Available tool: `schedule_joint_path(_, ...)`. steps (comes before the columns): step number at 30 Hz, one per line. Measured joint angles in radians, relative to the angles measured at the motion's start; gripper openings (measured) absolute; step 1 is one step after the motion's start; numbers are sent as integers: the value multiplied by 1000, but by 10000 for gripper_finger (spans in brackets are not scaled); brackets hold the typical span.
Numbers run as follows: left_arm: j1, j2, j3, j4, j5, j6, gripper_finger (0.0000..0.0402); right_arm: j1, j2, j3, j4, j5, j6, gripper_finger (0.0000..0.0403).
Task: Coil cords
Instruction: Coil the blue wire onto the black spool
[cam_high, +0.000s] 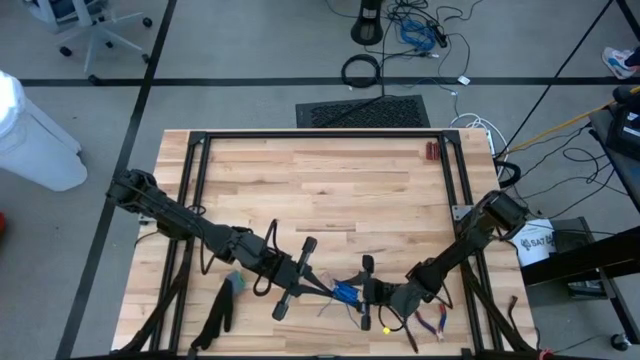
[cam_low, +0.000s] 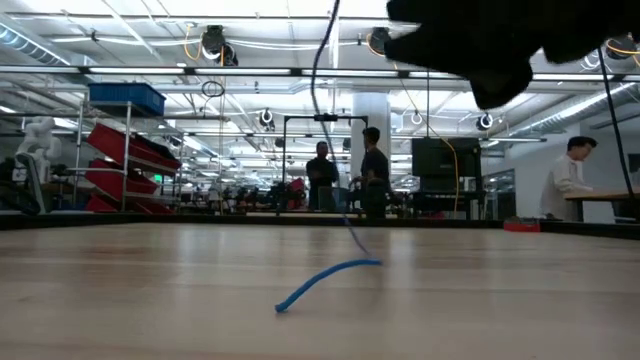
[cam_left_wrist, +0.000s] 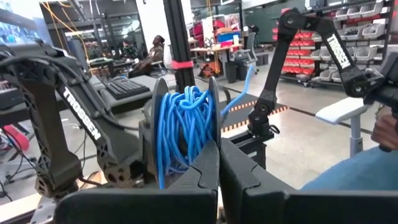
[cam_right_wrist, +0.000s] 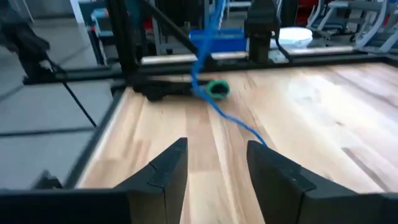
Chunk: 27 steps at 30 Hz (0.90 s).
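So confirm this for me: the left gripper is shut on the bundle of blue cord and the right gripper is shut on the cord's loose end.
Not quite. The left gripper is shut on the blue cord bundle, but the right gripper is open and empty. The right wrist view shows the cord hanging in the air down to its fingertips.

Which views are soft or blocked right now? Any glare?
Right wrist view: motion-soft throughout, blue cord smeared, right gripper fingers apart. Low view: a dark arm blob blocks the top right; ceiling lights bright, cord end sharp. Left wrist view: crisp on the coil between the shut left gripper fingers. High view: even light, no glare.
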<state>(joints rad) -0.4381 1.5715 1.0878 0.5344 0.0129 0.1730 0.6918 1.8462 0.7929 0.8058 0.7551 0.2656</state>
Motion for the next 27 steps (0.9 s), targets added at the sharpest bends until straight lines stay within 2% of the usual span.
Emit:
schedule_joint_path(14,0,0,0,11,-18,0,0,-92,85,0,-48,10,91,141)
schedule_joint_path(17,0,0,0,9,-19,0,0,-98,88,0,-48,5,92,110)
schedule_joint_path(22,0,0,0,6,-28,0,0,-80,87,0,-47,5,82,13)
schedule_joint_path(27,0,0,0,5,-30,0,0,-43,84,0,-45,3,90,2)
